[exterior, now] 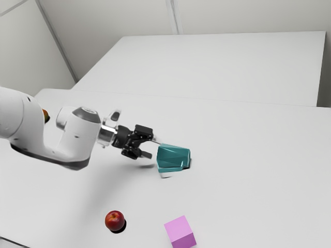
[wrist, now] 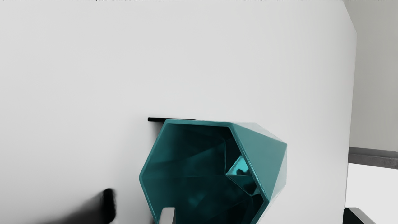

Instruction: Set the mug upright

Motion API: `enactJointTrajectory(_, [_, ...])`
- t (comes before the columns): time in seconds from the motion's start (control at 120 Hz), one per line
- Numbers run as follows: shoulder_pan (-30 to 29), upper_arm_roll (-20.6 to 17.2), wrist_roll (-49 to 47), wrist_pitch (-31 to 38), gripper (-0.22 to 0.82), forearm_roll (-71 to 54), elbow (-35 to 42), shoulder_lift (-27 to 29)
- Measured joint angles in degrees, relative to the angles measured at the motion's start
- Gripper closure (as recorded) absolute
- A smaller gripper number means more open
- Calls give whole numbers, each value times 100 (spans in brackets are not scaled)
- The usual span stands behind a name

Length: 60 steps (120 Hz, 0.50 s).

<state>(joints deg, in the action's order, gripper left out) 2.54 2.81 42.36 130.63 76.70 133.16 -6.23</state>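
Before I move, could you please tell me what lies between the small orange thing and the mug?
In the exterior view, the white arm and its open gripper stretch between the small orange thing and the tipped-over mug.

A plain room of unclear kind, with pale walls (exterior: pixel 103 20) and a white table (exterior: pixel 258 165)

We have one teal mug (exterior: pixel 173 157), one red apple (exterior: pixel 114 220), one pink cube (exterior: pixel 180 232)! And one partly hidden orange object (exterior: pixel 45 114).
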Motion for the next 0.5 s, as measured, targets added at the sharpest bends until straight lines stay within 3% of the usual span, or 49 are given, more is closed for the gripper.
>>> enactJointTrajectory(0.5, [113, -18, 1616, -331, 2, 1254, 128, -241])
